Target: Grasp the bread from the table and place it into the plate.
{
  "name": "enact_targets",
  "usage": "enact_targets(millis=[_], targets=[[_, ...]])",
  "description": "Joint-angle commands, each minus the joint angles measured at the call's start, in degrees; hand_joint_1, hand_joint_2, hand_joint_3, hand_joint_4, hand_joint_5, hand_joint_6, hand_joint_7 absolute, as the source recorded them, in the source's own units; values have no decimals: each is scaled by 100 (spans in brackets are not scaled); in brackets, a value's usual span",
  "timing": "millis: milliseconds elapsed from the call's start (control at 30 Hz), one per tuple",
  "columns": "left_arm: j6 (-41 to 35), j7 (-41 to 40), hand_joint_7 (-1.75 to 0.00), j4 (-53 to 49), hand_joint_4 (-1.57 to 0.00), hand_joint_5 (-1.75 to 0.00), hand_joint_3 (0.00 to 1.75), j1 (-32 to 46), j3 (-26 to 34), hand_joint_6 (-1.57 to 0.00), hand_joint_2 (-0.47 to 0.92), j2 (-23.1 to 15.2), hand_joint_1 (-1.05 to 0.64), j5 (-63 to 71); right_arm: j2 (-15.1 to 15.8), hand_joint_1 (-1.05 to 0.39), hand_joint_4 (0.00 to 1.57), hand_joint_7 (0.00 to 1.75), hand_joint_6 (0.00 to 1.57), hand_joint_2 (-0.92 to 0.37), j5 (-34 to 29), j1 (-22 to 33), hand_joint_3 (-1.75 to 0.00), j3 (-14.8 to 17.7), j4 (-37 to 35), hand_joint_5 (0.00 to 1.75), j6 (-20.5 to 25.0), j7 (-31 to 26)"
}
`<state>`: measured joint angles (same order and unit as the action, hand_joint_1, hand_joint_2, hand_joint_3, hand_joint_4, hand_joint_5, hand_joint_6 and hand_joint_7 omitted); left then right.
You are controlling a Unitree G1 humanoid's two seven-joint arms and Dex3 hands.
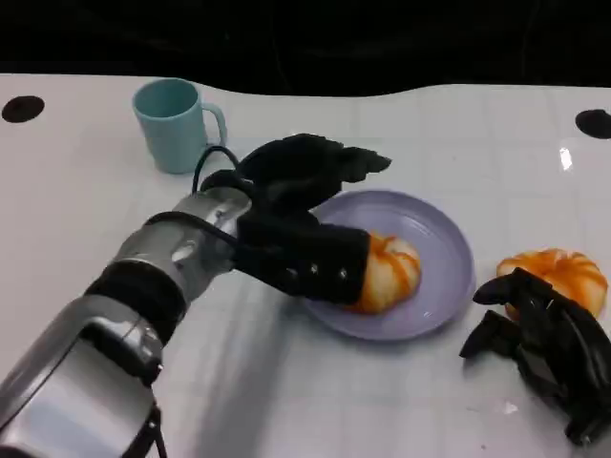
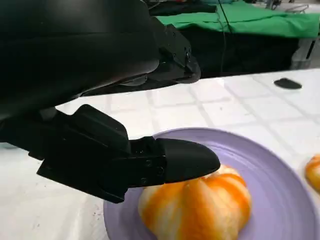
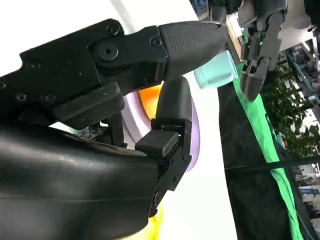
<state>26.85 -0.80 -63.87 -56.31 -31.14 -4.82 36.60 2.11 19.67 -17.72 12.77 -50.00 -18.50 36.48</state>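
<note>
Left hand is reaching over the plate, thumb above the bread that's sitting in the plate, other fingers spread above it; not a closed grip. Second bread is lying on the table beside the plate, right hand resting just beside it, fingers loosely apart, holding nothing. Cup is standing upright at the back left.

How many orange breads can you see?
2. One bread sits on the purple plate, with the left hand right at it. The other bread lies on the table, beside the plate, by the right hand.
</note>
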Motion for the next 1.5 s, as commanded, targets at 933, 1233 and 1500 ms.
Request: enact_targets(millis=[933, 1233, 1500], targets=[[-1187, 3455, -25, 4315, -73, -94, 34, 4225, 3246, -78, 92, 124, -64, -6317, 63, -54, 68, 126, 61, -92, 13, 136, -24, 65, 3, 153, 183, 7], [-3242, 2817, -133, 5588, -75, -174, 37, 5328, 3725, -64, 92, 778, -61, -7600, 94, -55, 68, 121, 63, -92, -21, 107, -24, 70, -112, 153, 33, 91], [-3931, 3044, -155, 5679, -84, -175, 34, 5747, 3821, -66, 92, 706, -61, -7729, 88, -54, 68, 121, 64, -92, 8, 107, -24, 89, -108, 153, 54, 89]])
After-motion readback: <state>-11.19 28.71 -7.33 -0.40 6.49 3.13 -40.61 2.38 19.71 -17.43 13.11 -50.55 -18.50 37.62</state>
